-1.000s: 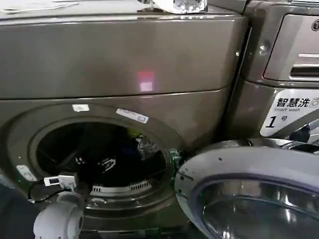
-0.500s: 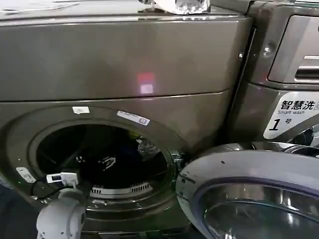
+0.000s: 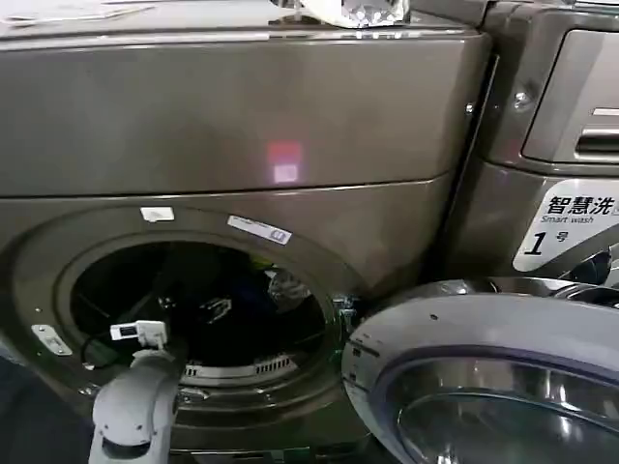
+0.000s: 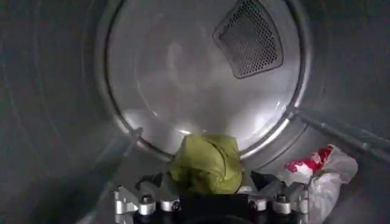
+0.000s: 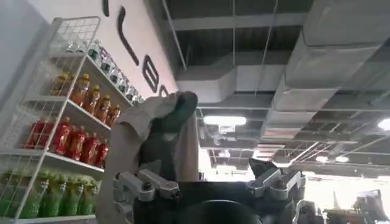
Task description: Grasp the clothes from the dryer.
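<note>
The dryer (image 3: 242, 116) is bronze-grey and its round porthole stands open. My left arm reaches through it, and my left gripper (image 3: 215, 309) is deep in the dark drum. In the left wrist view the left gripper (image 4: 207, 181) is open, with the yellow-green garment (image 4: 206, 159) of the clothes lying between its spread fingers on the drum floor. A white piece with a red patch (image 4: 320, 167) lies beside it against the drum wall. A pale crumpled garment (image 3: 282, 287) shows near the porthole's right rim. My right gripper (image 5: 210, 167) is held up away from the machine, open.
The dryer's grey-rimmed glass door (image 3: 484, 377) hangs open at the lower right. A second machine with a white "1" sticker (image 3: 571, 227) stands to the right. A beige shape shows behind one right finger. Shelves of bottles (image 5: 67, 140) stand behind it.
My left arm has pushed farther through the porthole and to the right, deeper into the drum. The door and the garments have not visibly moved.
</note>
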You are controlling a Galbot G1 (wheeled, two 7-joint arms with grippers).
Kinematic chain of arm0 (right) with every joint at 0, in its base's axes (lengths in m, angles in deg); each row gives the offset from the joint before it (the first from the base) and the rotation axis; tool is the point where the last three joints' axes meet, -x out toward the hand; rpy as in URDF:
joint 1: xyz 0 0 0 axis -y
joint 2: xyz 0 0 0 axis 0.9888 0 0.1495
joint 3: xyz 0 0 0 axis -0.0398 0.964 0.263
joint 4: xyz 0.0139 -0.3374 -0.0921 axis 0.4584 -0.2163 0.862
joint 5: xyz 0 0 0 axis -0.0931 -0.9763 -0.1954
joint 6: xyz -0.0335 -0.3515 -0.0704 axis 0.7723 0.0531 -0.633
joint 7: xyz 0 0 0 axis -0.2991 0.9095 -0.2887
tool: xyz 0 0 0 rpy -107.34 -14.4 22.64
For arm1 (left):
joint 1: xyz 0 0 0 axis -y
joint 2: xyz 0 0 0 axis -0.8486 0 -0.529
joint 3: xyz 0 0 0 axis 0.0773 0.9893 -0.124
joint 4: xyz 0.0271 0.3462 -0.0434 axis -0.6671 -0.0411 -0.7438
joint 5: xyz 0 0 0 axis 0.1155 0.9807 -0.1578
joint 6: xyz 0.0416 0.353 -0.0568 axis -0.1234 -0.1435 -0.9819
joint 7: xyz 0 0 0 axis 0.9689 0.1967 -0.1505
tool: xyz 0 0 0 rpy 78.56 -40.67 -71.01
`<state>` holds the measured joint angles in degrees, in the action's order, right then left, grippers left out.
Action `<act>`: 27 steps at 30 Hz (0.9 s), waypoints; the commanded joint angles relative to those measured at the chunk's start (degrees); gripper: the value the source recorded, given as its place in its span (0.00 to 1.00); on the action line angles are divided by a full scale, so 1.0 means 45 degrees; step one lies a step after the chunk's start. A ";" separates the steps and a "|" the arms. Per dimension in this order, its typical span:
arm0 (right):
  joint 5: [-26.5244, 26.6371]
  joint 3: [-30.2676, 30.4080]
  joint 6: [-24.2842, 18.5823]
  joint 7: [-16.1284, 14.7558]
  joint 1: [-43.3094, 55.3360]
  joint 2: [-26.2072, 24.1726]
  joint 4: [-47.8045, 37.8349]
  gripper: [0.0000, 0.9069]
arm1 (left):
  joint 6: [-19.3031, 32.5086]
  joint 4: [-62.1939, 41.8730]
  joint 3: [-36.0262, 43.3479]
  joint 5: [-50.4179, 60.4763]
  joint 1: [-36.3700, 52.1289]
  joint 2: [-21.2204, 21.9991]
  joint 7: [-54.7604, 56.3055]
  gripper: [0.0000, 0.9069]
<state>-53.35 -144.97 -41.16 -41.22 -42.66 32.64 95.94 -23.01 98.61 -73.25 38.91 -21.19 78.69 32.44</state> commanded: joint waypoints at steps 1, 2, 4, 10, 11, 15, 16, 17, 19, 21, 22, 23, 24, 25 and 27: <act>-0.0004 -0.0081 -0.0032 -0.0007 -0.0035 -0.0035 -0.0062 1.00 | 0.2221 -0.3142 -0.0071 0.0501 0.1849 0.0160 0.0091 1.00; -0.0005 -0.0062 -0.0035 -0.0007 -0.0019 -0.0026 -0.0063 1.00 | 0.2300 -0.3256 -0.0072 0.0550 0.1952 0.0161 0.0086 1.00; -0.0043 0.0054 -0.0052 -0.0007 0.0052 -0.0011 -0.0046 1.00 | 0.2400 -0.3746 -0.0068 0.0574 0.2225 0.0158 0.0088 1.00; -0.0049 0.0169 -0.0015 -0.0005 0.0178 -0.0055 0.0062 1.00 | 0.2732 -0.4714 -0.0059 0.0842 0.2732 0.0225 0.0075 1.00; -0.0049 0.0155 -0.0014 -0.0009 0.0162 -0.0075 0.0046 1.00 | 0.2860 -0.4900 -0.0071 0.0920 0.2857 0.0255 0.0055 1.00; -0.0049 0.0126 -0.0018 -0.0016 0.0131 -0.0060 0.0030 1.00 | 0.2695 -0.5454 -0.0051 0.1646 0.3257 0.0251 -0.0170 1.00; -0.0048 0.0118 -0.0022 -0.0018 0.0123 -0.0051 0.0029 1.00 | 0.2380 -0.5541 -0.0052 0.2516 0.3336 0.0254 -0.0532 1.00; -0.0044 0.0108 -0.0023 -0.0028 0.0106 -0.0037 0.0039 1.00 | 0.1889 -0.5634 -0.0066 0.3889 0.3442 0.0224 -0.1521 1.00; -0.0048 0.0102 -0.0043 -0.0040 0.0078 -0.0038 -0.0006 1.00 | 0.1989 -0.5710 0.0005 0.5711 0.3570 0.0080 -0.2782 1.00; -0.0047 0.0107 -0.0039 -0.0064 0.0082 -0.0038 0.0001 1.00 | 0.2372 -0.5727 0.0048 0.7212 0.3682 -0.0026 -0.4239 1.00; -0.0044 0.0119 -0.0036 -0.0065 0.0087 -0.0050 -0.0001 1.00 | 0.2707 -0.5742 0.0046 0.8012 0.3724 -0.0044 -0.4767 1.00; -0.0044 0.0127 -0.0034 -0.0067 0.0085 -0.0063 0.0001 1.00 | 0.3091 -0.5751 0.0033 0.8833 0.3753 -0.0068 -0.5457 1.00; -0.0041 0.0133 -0.0027 -0.0070 0.0084 -0.0079 0.0005 1.00 | 0.3530 -0.5767 0.0025 0.9879 0.3801 -0.0133 -0.6387 1.00; -0.0043 0.0130 -0.0021 -0.0065 0.0094 -0.0121 0.0001 1.00 | 0.3936 -0.5802 0.0048 1.0760 0.3840 -0.0210 -0.7221 1.00; -0.0040 0.0117 -0.0014 -0.0068 0.0071 -0.0138 0.0001 1.00 | 0.5259 -0.5895 -0.0012 1.2668 0.3891 -0.0305 -0.8475 1.00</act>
<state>-53.54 -144.43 -41.24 -41.51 -42.34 32.18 95.90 -10.91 75.07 -73.21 61.41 -5.75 78.33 19.70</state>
